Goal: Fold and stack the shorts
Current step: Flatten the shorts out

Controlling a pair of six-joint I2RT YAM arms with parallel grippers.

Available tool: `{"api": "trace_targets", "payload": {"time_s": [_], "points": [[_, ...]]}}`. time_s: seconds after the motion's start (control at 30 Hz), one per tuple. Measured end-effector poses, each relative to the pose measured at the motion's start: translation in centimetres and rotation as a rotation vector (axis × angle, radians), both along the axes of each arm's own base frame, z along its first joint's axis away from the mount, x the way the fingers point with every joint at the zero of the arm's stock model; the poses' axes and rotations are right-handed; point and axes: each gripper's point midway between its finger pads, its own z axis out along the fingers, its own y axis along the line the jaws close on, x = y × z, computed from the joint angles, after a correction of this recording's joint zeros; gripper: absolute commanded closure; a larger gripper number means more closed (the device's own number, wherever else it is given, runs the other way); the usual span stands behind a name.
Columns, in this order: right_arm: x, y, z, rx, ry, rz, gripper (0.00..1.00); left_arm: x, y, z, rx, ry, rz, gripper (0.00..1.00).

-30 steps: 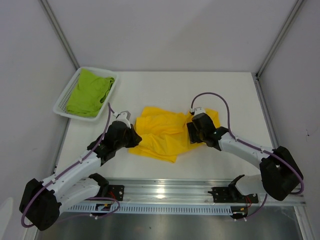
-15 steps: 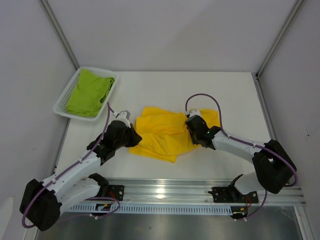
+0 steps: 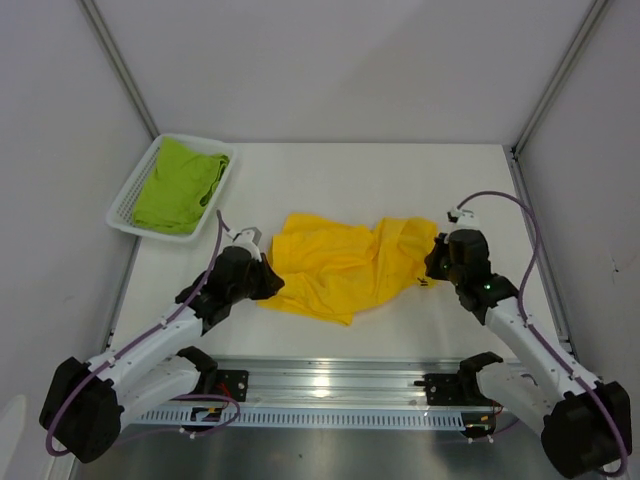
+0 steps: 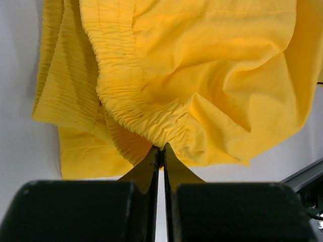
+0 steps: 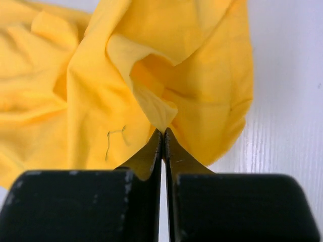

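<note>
The bright yellow shorts (image 3: pixel 335 265) lie crumpled on the white table between both arms. My left gripper (image 3: pixel 272 284) is shut on their gathered elastic waistband (image 4: pixel 151 128) at the cloth's left edge; the jaws meet at the fabric (image 4: pixel 161 147). At the cloth's right end my right gripper (image 3: pixel 432 268) is shut on a pinched fold of the yellow shorts (image 5: pixel 151 108), jaws pressed together (image 5: pixel 163 132). A small dark mark shows on the fabric. The lime green shorts (image 3: pixel 180 185) lie bunched in the basket at the far left.
The white mesh basket (image 3: pixel 122 207) sits at the table's far left corner. An aluminium rail (image 3: pixel 330 375) with the arm bases runs along the near edge. Grey walls and frame posts (image 3: pixel 120 65) close in both sides.
My right gripper shut on the yellow cloth near its right end and moved a little rightward. The left gripper kept its hold in place.
</note>
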Motion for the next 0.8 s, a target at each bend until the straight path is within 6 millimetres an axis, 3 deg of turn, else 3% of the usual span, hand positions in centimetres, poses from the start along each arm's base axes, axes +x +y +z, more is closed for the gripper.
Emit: {"api": "trace_targets", "payload": {"time_s": [0.07,0.1,0.23,0.3,0.57,0.67,0.8], "points": [[0.0,-1.7,-0.3,0.077,0.001,-0.041,1.0,-0.3,0.0,-0.7,-0.002,0.009,-0.007,0.85],[0.0,-2.3,-0.6,0.107,0.013,-0.053,1.0,-0.5,0.0,-1.0,-0.006,0.014,-0.015,0.68],[-0.3,-3.1,-2.3,0.198,0.079,-0.068,1.0,-1.6,-0.4,-2.5,-0.042,0.026,-0.053,0.34],[-0.3,-3.3,-2.6,0.232,0.1,-0.071,1.0,-2.2,-0.5,-3.1,-0.056,0.034,-0.068,0.25],[1.0,-3.9,-3.4,0.339,0.155,-0.088,1.0,-3.1,-1.1,-3.9,-0.115,0.004,-0.119,0.25],[1.5,-3.8,-3.4,0.36,0.164,-0.085,1.0,-3.2,-1.4,-3.7,-0.137,-0.023,-0.135,0.31],[1.7,-3.5,-3.2,0.378,0.159,-0.069,1.0,-3.0,-1.6,-3.3,-0.165,-0.075,-0.146,0.6]]}}
